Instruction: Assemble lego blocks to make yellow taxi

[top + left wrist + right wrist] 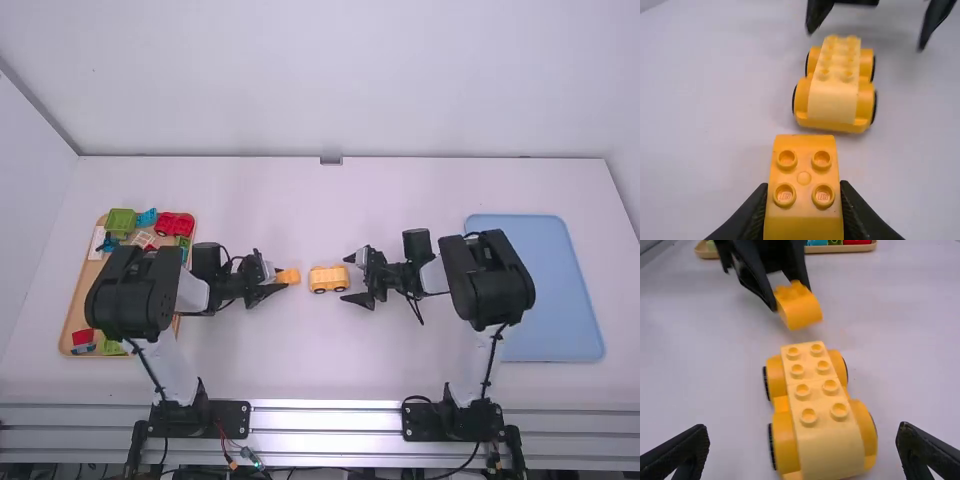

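Two tools out, both near the middle of the frame in the high view. Left tool: clamped on one yellow-orange block, center, slightly left. Right tool: fingers well apart, one to each side of the near-right end of the yellow car, neither touching it.

Block count: 1 held. Left wrist view has it stud side visible, 4 studs, a finger pressed on each side. Block and car are apart, block just left of car in the high view.

Car count: 1, on the white desk, mid-frame, lying lengthwise left to right. Right wrist view gives 8 studs on top, 2 x 4, over two pale yellow bricks. 4 wheels, 2 per side, black rims.

2 trays. Wooden tray at left of frame, partly behind the left arm; at least 2 green pieces, 2 red pieces, 2 blue pieces in it. Full count there: cannot tell, arm is in the way. Blue tray at right of frame, part hidden by the right arm.
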You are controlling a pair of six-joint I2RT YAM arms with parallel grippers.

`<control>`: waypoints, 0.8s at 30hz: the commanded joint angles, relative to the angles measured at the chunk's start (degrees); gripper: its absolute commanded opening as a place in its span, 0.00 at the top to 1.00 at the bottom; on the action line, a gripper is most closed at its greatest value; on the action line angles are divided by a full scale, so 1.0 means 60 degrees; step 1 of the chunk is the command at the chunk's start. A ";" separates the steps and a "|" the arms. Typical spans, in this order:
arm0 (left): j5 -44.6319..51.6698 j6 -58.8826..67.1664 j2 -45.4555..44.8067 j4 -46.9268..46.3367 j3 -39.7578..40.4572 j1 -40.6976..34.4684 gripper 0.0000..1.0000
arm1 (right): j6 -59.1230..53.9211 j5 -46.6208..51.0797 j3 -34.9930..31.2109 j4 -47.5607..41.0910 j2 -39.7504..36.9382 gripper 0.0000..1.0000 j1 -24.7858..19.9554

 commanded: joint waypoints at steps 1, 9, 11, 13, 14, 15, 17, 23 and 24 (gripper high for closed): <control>0.0197 -0.0630 -0.1035 0.0040 -0.0364 -0.0047 0.78 | -0.0091 -0.0550 0.0594 0.0033 0.0503 0.02 0.0011; 0.0200 -0.1606 -0.1960 -0.0820 -0.0109 -0.0474 0.76 | -0.0765 -0.0954 0.1100 -0.0036 0.1191 0.02 0.0186; 0.0204 -0.0885 -0.1960 -0.1982 0.0324 -0.0801 0.78 | -0.1024 -0.0750 0.1082 -0.0047 0.1286 0.00 0.0390; 0.0168 -0.0412 -0.1956 -0.2692 0.0623 -0.1031 0.80 | -0.1118 -0.0499 0.1104 -0.0044 0.1359 0.02 0.0521; 0.0095 0.0018 -0.1956 -0.3253 0.0903 -0.1239 0.85 | -0.1107 -0.0310 0.1093 -0.0044 0.1366 0.04 0.0641; -0.0051 0.0142 -0.1956 -0.3519 0.1056 -0.1366 0.87 | -0.1107 -0.0237 0.1086 -0.0044 0.1366 0.05 0.0707; -0.0390 0.0091 -0.1956 -0.3690 0.1239 -0.1585 0.90 | -0.1118 -0.0208 0.1089 -0.0036 0.1366 0.08 0.0790; -0.0583 0.0033 -0.1435 -0.3344 0.1541 -0.2055 0.92 | -0.0885 0.0117 0.1093 0.0036 0.1366 0.17 0.0867; -0.0539 0.0029 -0.1151 -0.3275 0.1657 -0.2018 0.92 | -0.0747 0.0189 0.1086 0.0087 0.1366 0.20 0.0867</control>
